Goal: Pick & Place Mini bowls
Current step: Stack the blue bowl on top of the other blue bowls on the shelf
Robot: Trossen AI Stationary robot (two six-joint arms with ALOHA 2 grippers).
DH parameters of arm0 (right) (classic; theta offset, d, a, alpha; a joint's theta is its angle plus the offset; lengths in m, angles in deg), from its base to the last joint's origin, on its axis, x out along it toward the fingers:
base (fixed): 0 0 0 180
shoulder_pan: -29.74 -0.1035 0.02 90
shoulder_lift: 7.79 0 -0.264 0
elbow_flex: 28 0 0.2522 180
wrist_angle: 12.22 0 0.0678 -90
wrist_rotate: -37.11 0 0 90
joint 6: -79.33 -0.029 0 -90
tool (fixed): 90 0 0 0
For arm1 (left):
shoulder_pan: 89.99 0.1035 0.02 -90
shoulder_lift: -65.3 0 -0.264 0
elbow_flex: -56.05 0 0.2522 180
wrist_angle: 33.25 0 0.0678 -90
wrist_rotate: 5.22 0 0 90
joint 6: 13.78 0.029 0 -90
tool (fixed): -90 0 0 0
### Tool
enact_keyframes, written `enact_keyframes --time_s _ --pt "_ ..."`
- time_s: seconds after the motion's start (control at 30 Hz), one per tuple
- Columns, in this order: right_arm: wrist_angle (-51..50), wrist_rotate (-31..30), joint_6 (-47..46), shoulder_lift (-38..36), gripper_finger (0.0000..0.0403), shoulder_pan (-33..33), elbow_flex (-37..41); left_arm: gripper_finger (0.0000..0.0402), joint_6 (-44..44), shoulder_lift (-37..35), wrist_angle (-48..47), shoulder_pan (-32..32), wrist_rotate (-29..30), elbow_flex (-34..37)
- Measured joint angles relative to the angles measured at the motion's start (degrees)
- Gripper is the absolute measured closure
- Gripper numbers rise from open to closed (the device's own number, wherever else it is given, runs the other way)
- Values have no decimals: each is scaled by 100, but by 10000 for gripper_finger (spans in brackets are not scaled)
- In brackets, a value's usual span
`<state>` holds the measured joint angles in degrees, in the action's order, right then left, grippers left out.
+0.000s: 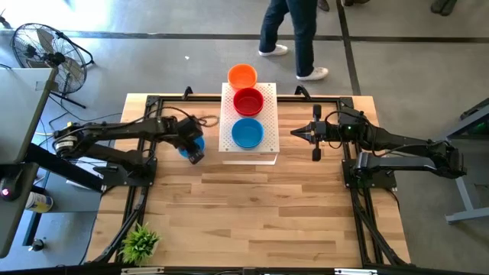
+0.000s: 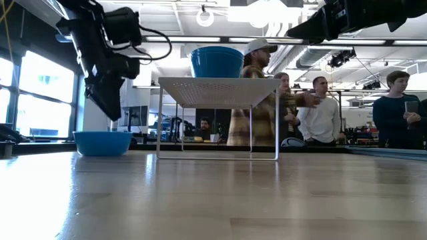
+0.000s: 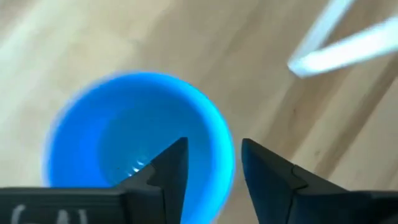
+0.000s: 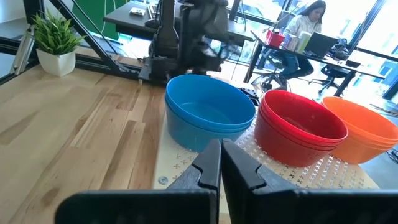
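Left gripper [image 3: 214, 165]: fingers parted, above the blue bowl [image 3: 140, 134], clear of its rim; nothing is clamped.
Blue bowl: on the wooden table [image 1: 252, 206], just left of the white platform [image 1: 228, 137], directly under the left gripper.
Right gripper [image 4: 221, 163]: fingers pressed together, holding nothing, right of the platform.
Platform load: blue stack [image 1: 247, 133], red stack [image 1: 247, 100], orange stack [image 1: 242, 75] in a row.

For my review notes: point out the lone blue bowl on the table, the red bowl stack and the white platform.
Lone blue bowl [image 2: 102, 142], low view, on its outer wall.
Red bowl stack [image 1: 247, 100], high view, on its inside.
White platform [image 1: 269, 137], high view, on its bare perforated top.
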<state>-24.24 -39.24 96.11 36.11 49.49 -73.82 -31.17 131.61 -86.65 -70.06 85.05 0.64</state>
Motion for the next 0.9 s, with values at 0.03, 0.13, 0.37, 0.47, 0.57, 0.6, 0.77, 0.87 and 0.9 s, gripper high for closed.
enact_keyframes --time_s 0.03,0.13,0.37,0.47,0.57,0.6,0.77,0.87,0.9 --pt "-2 0 0 0 401 -1 0 254 32 -94 -20 114 25 -2" --pt "-2 0 2 0 402 -2 0 251 111 -230 -311 650 61 -4" --pt "0 0 2 1 402 -1 0 251 1009 -103 -530 2052 -155 0" --pt "0 0 -4 1 401 -2 0 242 1311 25 -486 2398 -312 0" --pt "0 1 -7 0 402 -2 0 228 1547 137 -496 2637 -423 0" --pt "0 0 -4 1 402 0 0 224 1596 183 -501 2679 -421 0" --pt "2 0 -2 0 401 0 0 222 1793 525 -487 2813 -483 7" --pt "2 0 -2 0 402 -2 0 242 1864 734 -492 2810 -609 7" --pt "2 0 -2 0 402 -2 0 252 1884 808 -488 2808 -651 7"
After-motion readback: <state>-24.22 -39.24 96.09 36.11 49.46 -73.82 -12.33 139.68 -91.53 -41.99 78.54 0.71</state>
